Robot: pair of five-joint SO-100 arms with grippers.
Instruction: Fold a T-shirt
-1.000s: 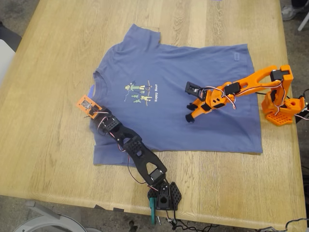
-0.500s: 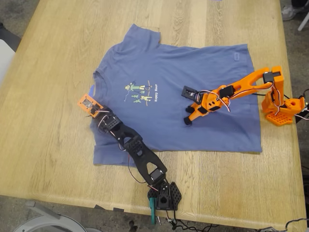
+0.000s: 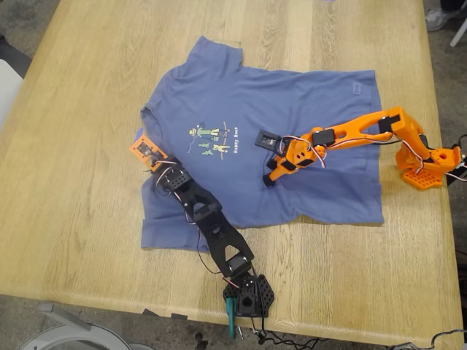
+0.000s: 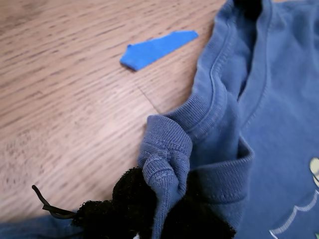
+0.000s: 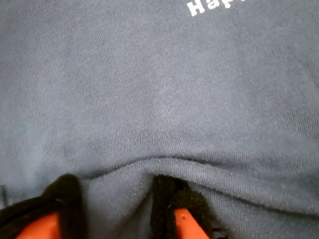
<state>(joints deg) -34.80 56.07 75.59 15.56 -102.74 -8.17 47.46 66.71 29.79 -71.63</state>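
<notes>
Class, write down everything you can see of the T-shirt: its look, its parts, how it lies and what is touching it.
The T-shirt is slate-blue, soft knit cotton by its look, short-sleeved, with a ribbed collar and a small green-yellow cartoon print above white text. It lies chest up, mostly flat on the wooden table. My first gripper pinches a bunched fold of the collar; my second gripper has cloth pinched between its jaws at mid-body, raising a ridge there.

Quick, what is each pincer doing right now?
My first gripper: pincer shut on the ribbed collar of the slate-blue cotton T-shirt.
My second gripper: pincer shut on a fold of the same T-shirt.
</notes>
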